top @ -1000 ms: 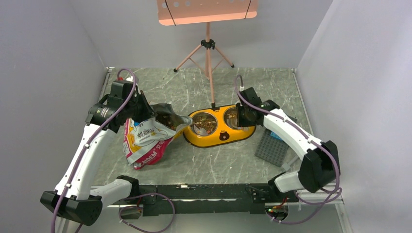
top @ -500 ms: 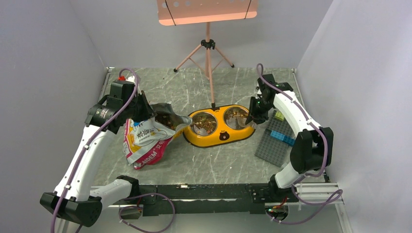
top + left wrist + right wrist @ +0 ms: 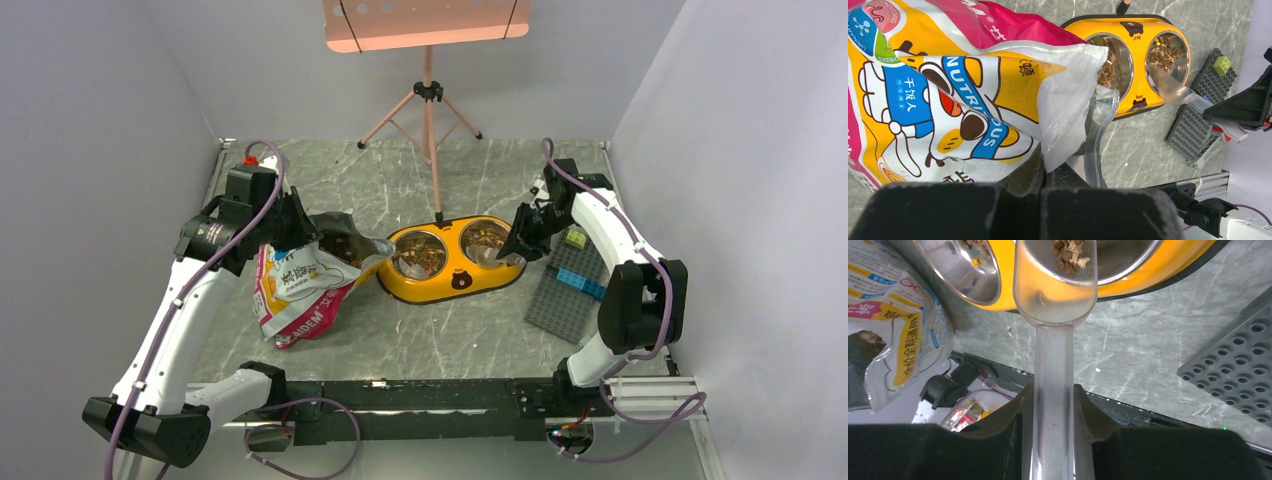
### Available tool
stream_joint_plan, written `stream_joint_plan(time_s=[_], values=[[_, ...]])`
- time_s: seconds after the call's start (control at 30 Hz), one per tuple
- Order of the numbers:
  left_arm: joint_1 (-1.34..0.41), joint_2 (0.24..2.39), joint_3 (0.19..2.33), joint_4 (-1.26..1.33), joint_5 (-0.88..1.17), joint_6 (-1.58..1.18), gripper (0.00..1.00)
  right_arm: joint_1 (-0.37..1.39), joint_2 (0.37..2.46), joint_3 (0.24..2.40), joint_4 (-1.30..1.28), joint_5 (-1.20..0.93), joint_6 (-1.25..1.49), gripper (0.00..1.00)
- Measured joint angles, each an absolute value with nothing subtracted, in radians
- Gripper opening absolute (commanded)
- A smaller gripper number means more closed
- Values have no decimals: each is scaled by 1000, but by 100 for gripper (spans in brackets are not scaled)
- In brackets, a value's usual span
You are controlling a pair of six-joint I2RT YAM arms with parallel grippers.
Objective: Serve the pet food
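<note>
The white-and-yellow bag stands at the left with its mouth open toward the yellow feeder. My left gripper is shut on the bag's upper edge, pinching the film between its fingers. Pet food lies in both steel bowls. A clear scoop is tilted over the right bowl with a few brown pieces at its lip. My right gripper is shut on the scoop's handle, just right of the feeder.
A grey studded baseplate with blue and green bricks lies right of the feeder. A pink music stand rises behind it, one leg near the feeder's back. Grey walls close in both sides.
My right gripper has turned, while the scoop stays over the right bowl. The left arm and the bag have not moved.
</note>
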State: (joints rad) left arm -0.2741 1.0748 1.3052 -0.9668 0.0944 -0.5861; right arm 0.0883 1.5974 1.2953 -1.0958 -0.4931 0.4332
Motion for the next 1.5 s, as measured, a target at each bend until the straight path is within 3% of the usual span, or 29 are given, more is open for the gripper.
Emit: stream_joint_plan(time_s=[1.1, 1.5], values=[[-265, 1044, 1306, -971, 97, -625, 0, 12, 1409, 1230, -1085, -567, 508, 0], [-265, 974, 1306, -1016, 90, -698, 0, 107, 1233, 1192, -1055, -519, 477, 0]])
